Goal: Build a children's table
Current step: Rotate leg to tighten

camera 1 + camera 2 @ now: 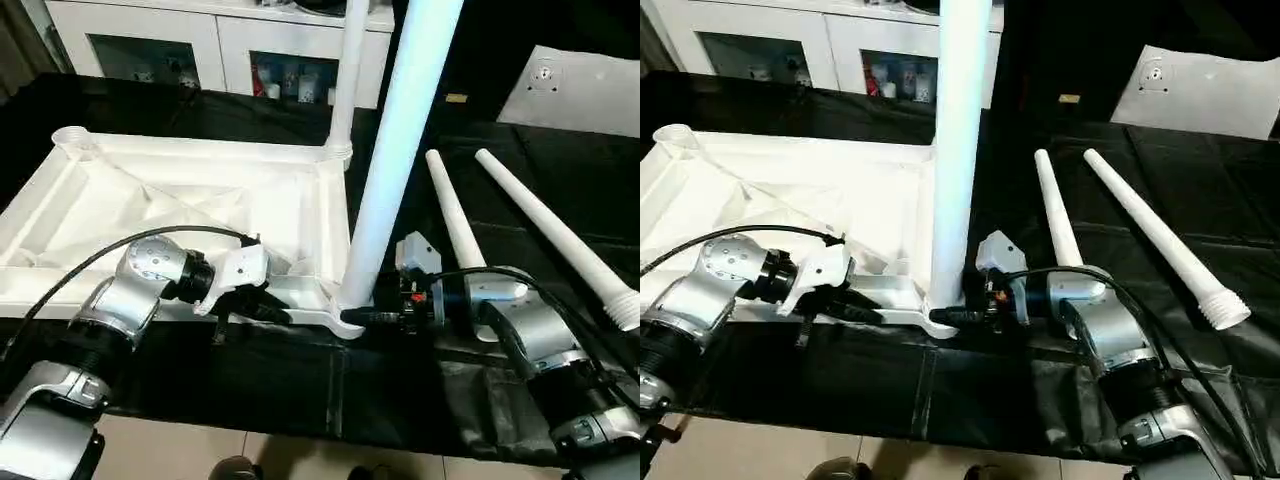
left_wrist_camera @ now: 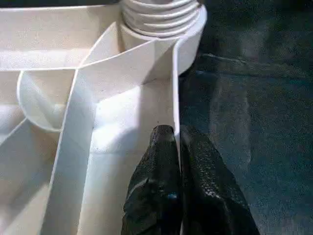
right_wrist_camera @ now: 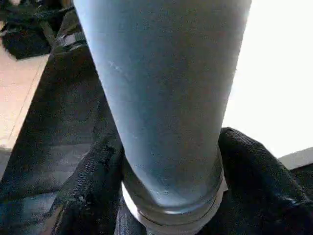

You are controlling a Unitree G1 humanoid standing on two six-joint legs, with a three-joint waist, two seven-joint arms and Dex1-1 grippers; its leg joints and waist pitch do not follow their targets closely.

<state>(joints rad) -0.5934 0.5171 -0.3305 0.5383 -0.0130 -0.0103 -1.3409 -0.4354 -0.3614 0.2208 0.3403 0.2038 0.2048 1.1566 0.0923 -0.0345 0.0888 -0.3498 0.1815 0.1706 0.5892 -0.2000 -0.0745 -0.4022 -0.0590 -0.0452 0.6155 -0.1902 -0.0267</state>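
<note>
Lying ribs-up on my black-draped surface [image 1: 300,380], the white plastic rectangular tabletop [image 1: 180,215] has its near rim pinched by my left gripper [image 2: 176,142]; my right gripper [image 1: 385,318] clasps the upright white tapered leg [image 1: 395,150] at its socket.

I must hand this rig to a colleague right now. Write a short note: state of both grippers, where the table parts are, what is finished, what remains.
Left gripper: shut on the near edge wall of the tabletop, steadying it.
Right gripper: shut on the base of the upright leg at the near right corner socket.
Tabletop lies underside up on the black cloth.
Another leg stands in the far right socket.
Two loose legs lie on the cloth to the right.
Left: seat the held leg if it is not tight, then fit the two loose legs.
</note>
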